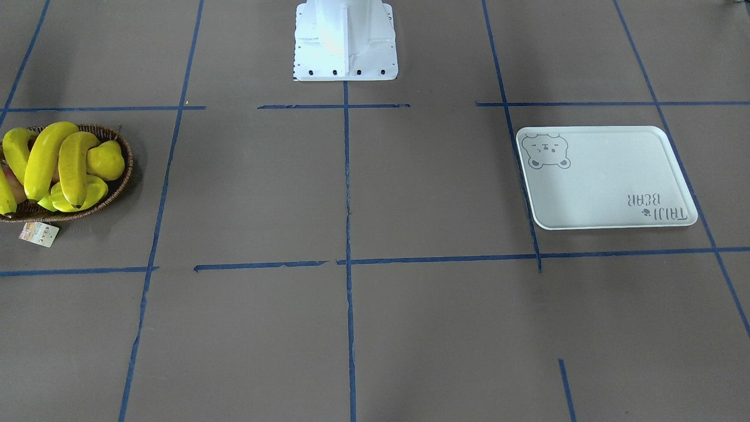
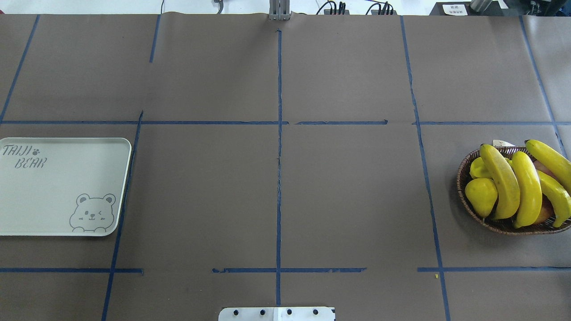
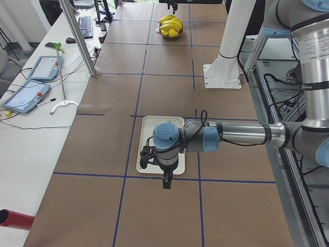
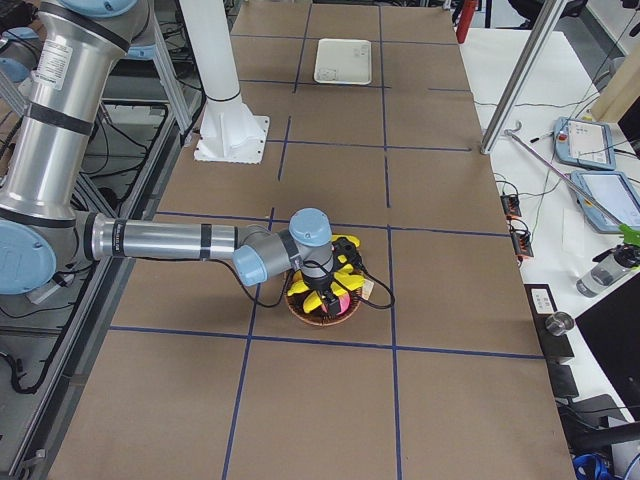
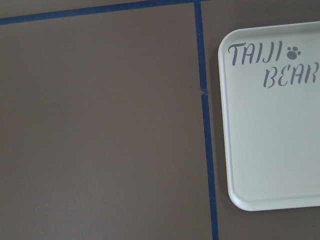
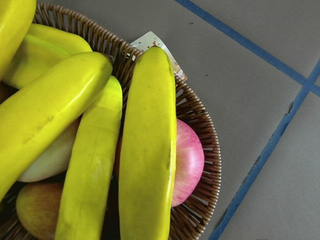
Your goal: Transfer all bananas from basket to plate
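Bench [image 2: 348, 191]: brown paper cover with a blue tape grid.

Bananas [image 2: 528, 189]: all four lie in the wicker basket [image 2: 462, 178] at the robot's right end of the bench. They are piled side by side over the other fruit, with their tips overhanging the rim. Also in the basket are a yellow pear [image 2: 481, 196] on the side toward the bench centre and a pink apple [image 6: 189, 160] under one banana. A paper tag [image 1: 38, 233] lies on the bench, touching the basket's rim.

Plate [image 2: 58, 187]: flat on the bench at the robot's left end, well apart from the basket.

Right gripper [image 4: 325, 285]: hangs directly over the basket, with the bananas just below it. It shows only in the side view, so I cannot tell whether its jaws are apart or together.

Left gripper [image 3: 167, 183]: hangs over bare bench beyond the plate's outer edge, far from the bananas. Jaw state cannot be told either.
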{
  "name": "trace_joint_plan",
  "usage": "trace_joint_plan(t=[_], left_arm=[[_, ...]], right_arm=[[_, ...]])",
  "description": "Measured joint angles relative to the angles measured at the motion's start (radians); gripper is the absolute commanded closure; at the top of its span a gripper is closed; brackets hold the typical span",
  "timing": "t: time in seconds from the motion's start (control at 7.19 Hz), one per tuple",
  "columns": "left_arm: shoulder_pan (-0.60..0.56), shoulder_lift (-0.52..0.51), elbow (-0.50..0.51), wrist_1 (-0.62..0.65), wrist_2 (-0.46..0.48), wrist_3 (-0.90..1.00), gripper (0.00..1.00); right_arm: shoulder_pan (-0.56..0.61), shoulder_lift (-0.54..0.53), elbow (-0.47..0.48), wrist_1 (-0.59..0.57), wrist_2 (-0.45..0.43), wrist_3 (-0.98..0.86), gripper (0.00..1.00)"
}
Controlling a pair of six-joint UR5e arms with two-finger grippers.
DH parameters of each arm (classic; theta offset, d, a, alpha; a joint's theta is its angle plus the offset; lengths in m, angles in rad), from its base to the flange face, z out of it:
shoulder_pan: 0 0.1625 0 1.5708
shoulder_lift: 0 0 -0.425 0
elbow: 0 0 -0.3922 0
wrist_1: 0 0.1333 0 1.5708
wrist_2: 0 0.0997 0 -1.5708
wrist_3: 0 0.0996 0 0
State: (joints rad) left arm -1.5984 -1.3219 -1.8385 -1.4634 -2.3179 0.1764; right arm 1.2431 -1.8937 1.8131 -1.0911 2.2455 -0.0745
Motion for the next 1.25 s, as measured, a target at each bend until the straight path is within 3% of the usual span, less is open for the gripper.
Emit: trace_joint_plan(t=[1.25], left_arm=[[0.001,0.001,0.005,-0.002,-0.002,0.000,0.00]], right_arm=[[-0.063,0.034,-0.050,0.018,0.001,0.010,0.14]])
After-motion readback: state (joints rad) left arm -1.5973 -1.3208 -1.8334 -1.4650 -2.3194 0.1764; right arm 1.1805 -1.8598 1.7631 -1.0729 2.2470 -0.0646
